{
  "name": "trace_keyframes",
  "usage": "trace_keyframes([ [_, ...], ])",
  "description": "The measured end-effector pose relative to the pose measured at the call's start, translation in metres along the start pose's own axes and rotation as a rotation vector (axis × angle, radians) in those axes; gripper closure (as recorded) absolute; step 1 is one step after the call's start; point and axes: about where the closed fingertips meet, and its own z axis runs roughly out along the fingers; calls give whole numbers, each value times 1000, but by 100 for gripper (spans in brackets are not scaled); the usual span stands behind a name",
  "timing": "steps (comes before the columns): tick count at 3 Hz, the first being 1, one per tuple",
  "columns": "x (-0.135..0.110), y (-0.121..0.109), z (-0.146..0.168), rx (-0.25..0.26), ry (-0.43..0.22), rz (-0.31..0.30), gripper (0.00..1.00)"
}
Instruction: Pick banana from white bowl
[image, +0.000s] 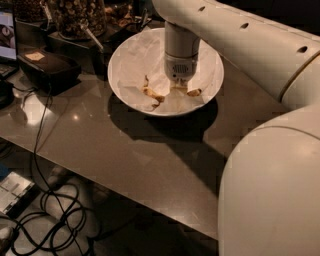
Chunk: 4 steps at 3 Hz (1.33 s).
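**Item: banana in bowl, gripper lowered over it**

- Bowl (131, 52): white, wide and shallow, lined with a crumpled napkin (150, 60). It stands on the dark table (125, 155), just beside a jar (75, 15) of nuts.
- Banana (151, 94): spotted brown, lying on the napkin toward the near wall of the bowl. Its middle is hidden and only the two ends show.
- Gripper (179, 89): pointing straight down into the bowl, over the banana's hidden middle. Whether it is spread or pinching the fruit cannot be told.
- Stage (judged): at the grasp, lift not yet made.
- Risks (judged):
  - The soft, overripe fruit may squash or split under a firm squeeze.
  - The napkin may be caught with it and drag out.
  - The curved banana may roll aside from an off-centre grip.
  - Downward pressure near the wall may tip or slide the bowl toward the table's edge.
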Motion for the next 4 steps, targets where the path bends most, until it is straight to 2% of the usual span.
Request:
trace_keyframes([
  [3, -1, -5, -15, 17, -99, -21, 100],
  [4, 6, 3, -31, 33, -169, -39, 100],
])
